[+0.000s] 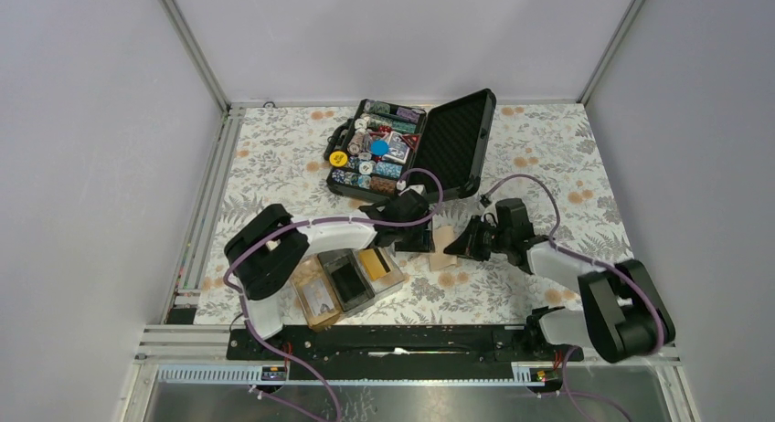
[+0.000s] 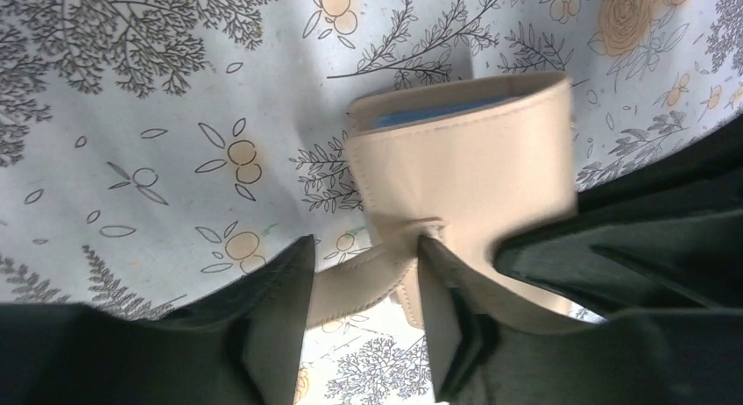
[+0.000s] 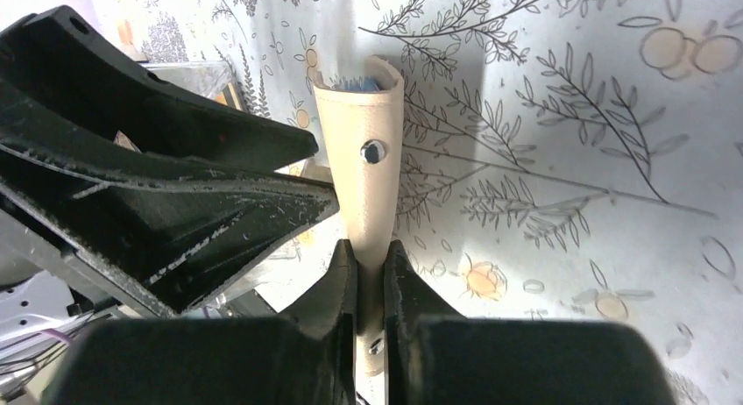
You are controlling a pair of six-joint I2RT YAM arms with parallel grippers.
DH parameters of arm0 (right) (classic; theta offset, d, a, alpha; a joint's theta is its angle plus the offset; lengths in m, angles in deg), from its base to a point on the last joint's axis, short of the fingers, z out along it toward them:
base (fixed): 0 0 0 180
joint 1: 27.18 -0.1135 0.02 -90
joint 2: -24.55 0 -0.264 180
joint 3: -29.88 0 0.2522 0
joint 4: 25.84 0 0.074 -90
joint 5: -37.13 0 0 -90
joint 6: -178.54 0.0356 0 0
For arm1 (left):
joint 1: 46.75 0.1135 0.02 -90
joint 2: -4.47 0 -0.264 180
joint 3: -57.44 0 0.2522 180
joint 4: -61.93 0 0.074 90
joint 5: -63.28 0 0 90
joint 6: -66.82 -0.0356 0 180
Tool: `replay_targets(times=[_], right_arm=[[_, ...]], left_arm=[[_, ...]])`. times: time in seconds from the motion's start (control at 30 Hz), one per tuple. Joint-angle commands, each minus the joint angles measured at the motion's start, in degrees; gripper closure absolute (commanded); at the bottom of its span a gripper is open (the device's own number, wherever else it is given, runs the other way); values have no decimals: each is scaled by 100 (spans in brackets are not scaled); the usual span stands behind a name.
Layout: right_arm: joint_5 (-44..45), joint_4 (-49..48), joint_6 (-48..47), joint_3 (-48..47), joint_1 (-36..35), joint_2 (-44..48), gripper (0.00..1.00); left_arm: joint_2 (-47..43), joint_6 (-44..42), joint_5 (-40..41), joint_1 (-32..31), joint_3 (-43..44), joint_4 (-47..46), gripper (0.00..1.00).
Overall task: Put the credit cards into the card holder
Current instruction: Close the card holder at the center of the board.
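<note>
- Credit card (image 1: 377,261): one gold-orange card lies in the right-hand compartment of the clear tray (image 1: 315,312), just below the middle of the top view.
- Clear tray sits on the flowered tablecloth (image 1: 274,157), under the left arm's forearm.
- Card holder (the beige wallet (image 1: 444,248)) stands between the two grippers, right of the tray. A blue card (image 2: 434,116) shows in its open end.
- Left gripper (image 2: 364,313): fingers apart, with the wallet's strap (image 2: 368,282) lying in the gap. Cannot tell whether the strap is actually pinched.
- Right gripper (image 3: 370,282): fingers nearly together, clamped on the wallet's narrow edge. The wallet's snap stud is visible above them.
- Black case (image 1: 411,143) lies lid open in the upper middle of the top view, full of chips and apart from both grippers.
</note>
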Motion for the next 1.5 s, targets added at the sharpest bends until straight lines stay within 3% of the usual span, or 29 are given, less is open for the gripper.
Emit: replay_targets(times=[0.0, 0.23, 0.4, 0.57, 0.9, 1.23, 1.47], right_arm=[[819, 1242, -461, -260, -24, 981, 100], [1522, 2708, -925, -788, -111, 2294, 100], [2476, 3100, -990, -1311, -837, 2883, 100], [3573, 2940, -1004, -1745, -1942, 3036, 100], [4725, 2133, -1355, -1945, -3334, 2623, 100], [5349, 1652, -1797, -2062, -4082, 2218, 100], [5765, 1543, -2151, -2219, -4512, 1784, 100]], left_arm=[[-593, -264, 479, -55, 408, 387, 45], [-1712, -291, 642, -91, 696, 709, 35], [-2326, 161, 289, -127, 682, 428, 29], [-2535, 659, -184, -133, 478, -145, 21], [-2578, 947, 82, -128, 46, -163, 18], [-2433, 1027, 560, -126, -206, 3, 19], [-2354, 956, 751, -127, -218, 59, 41]])
